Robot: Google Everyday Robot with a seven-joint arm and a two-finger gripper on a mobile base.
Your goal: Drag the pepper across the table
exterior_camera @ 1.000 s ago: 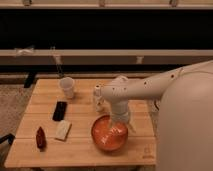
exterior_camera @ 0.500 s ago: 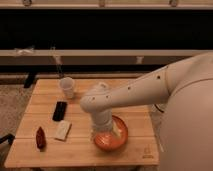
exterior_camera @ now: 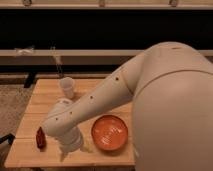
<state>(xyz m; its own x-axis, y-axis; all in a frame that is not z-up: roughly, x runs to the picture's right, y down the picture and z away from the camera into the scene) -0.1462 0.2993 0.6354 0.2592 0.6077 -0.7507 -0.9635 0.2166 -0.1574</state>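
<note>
The pepper (exterior_camera: pixel 40 138), small, dark red and tapered, lies near the front left corner of the light wooden table (exterior_camera: pixel 45 97). My arm reaches in from the right and bends down over the table's left front. The gripper (exterior_camera: pixel 70 149) hangs just right of the pepper, a short way from it, low over the tabletop near the front edge. It stands open with nothing between its fingers. The arm hides the tabletop behind the gripper.
A round orange bowl (exterior_camera: pixel 110 133) sits on the table to the right of the gripper. A white cup (exterior_camera: pixel 67 87) stands at the back of the table. My large white arm body fills the right side.
The arm has swung left from above the orange bowl toward the pepper, uncovering the bowl. It now hides the black phone and the white block seen earlier.
</note>
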